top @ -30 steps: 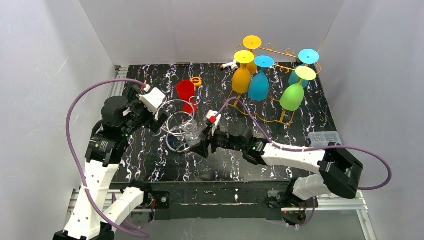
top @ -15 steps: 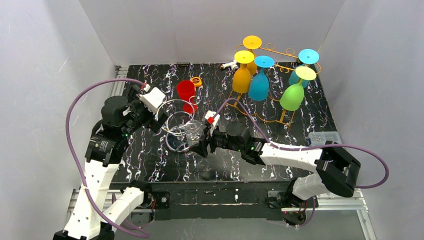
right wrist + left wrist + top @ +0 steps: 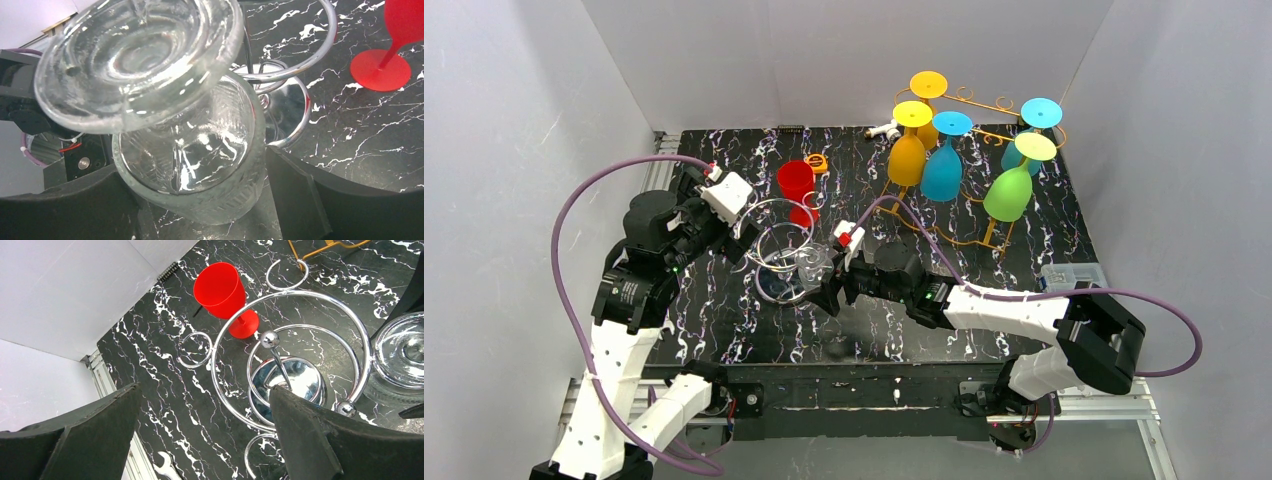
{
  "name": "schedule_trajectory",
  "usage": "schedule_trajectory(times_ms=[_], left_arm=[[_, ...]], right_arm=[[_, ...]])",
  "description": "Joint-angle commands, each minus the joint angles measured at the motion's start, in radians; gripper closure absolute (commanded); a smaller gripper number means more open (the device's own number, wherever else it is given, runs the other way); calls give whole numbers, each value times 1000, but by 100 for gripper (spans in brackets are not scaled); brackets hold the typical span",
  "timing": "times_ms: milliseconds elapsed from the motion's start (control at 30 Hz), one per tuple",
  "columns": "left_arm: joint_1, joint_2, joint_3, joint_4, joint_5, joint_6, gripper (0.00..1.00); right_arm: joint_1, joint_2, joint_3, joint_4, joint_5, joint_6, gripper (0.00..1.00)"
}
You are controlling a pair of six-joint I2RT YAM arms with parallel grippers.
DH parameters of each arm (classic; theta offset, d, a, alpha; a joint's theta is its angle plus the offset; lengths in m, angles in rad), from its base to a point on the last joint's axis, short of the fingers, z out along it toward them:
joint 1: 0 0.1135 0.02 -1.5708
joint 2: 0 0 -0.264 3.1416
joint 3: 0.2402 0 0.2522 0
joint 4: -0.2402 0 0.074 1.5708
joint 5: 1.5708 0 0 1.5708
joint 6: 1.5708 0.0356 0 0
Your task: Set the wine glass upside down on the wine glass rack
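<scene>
Right wrist: right fingers [image 3: 295,200] flank inverted wine glass [image 3: 195,150], grip unclear; rack [image 3: 287,102] behind; left fingers [image 3: 90,440] wide, empty.

This is a robotics lab test cell, not a home or a bar. The table [image 3: 1054,235] has a black marbled top and is boxed in by plain white panels [image 3: 824,60] at its left, back and right. Bare aluminium framing [image 3: 1152,440] runs under its near edge. Two arms, the left [image 3: 624,300] and the right [image 3: 1014,312], are bolted at that near edge, and loose purple cables [image 3: 564,270] loop off them. What stands on the table looks like staged props: bright plastic glasses [image 3: 1007,193] hang on a gold rack [image 3: 984,102] at its far right, and a chrome rack [image 3: 774,250] stands left of its middle. A small wrench [image 3: 162,471] lies by its left edge.
</scene>
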Motion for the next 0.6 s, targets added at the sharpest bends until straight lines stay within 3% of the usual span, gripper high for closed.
schedule_trajectory(times_ms=[0,333,567], left_arm=[[-4,-6,45,2,7,-8,2],[-4,-12,40,2,0,-7,2],[-4,-1,46,-4,-10,-7,1]], right_arm=[[-4,-9,52,22,35,-5,9],[-4,-9,56,20,47,-9,0],[-4,-21,70,-14,54,-14,0]])
